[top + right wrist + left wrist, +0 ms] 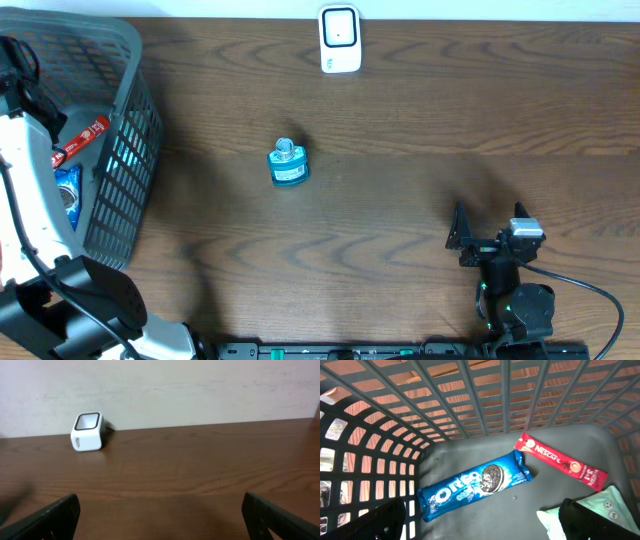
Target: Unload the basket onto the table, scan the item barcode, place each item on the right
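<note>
The left gripper (480,510) hangs inside the grey plastic mesh basket (120,110), jaws spread as wide as they go, with nothing between them. On the basket floor under it lies a blue Oreo biscuit packet (475,485), flat. A red Nescafe sachet (562,462) lies just beside it, and a pale green soft packet (602,507) is partly hidden behind one finger.

The small teal round bottle with a silver cap (288,165) stands on the dark wooden table (420,130). It is outside the basket, off its right side and apart from it, and nothing touches it. Its barcode is too small to make out.

The white box-shaped barcode scanner (340,38) sits farther from the basket than the bottle, at the table's far edge.

The right gripper (161,500) is well apart from the basket, across the table by the front edge. Its jaws are wide apart and empty, and it faces the scanner.
</note>
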You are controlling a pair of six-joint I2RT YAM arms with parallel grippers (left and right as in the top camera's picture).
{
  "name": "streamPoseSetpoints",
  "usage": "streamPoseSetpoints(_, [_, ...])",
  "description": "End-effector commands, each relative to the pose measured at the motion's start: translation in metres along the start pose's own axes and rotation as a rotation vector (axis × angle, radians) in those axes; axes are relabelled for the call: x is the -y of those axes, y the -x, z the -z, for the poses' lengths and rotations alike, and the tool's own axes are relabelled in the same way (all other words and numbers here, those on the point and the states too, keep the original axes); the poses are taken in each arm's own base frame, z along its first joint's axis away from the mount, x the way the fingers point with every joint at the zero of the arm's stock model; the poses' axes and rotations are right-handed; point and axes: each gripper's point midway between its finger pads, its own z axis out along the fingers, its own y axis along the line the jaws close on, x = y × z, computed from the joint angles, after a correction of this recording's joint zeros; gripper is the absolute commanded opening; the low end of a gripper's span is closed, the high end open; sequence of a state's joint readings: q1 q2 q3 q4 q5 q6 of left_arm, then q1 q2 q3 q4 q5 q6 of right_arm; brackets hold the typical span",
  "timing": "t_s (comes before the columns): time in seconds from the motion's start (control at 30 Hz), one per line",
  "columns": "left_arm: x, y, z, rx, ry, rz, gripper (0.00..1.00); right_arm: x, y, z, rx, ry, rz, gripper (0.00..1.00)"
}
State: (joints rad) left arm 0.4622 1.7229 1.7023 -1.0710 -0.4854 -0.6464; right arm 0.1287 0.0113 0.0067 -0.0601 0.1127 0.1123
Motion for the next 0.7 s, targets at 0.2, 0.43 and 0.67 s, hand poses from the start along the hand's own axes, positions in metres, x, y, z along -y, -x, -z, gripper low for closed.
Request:
streamPoseSetpoints(0.2, [-0.01,-0.002,-0.024,-0.027,0.066,-0.024,0.98,0.0,-0.001,0.0,-0.002,-0.003,0.014,0.99])
streamPoseSetpoints(0.43, [-0.002,-0.02,-0.053,-0.088,0.116,-0.072,0.98,0.0,-0.001,0.0,-0.001,-0.003,0.014,0.99])
streamPoseSetpoints(0.67, [0.004,-0.038,-0.082,-0.149,0.165,-0.119,0.98,0.0,-0.001,0.0,-0.001,-0.003,0.014,0.99])
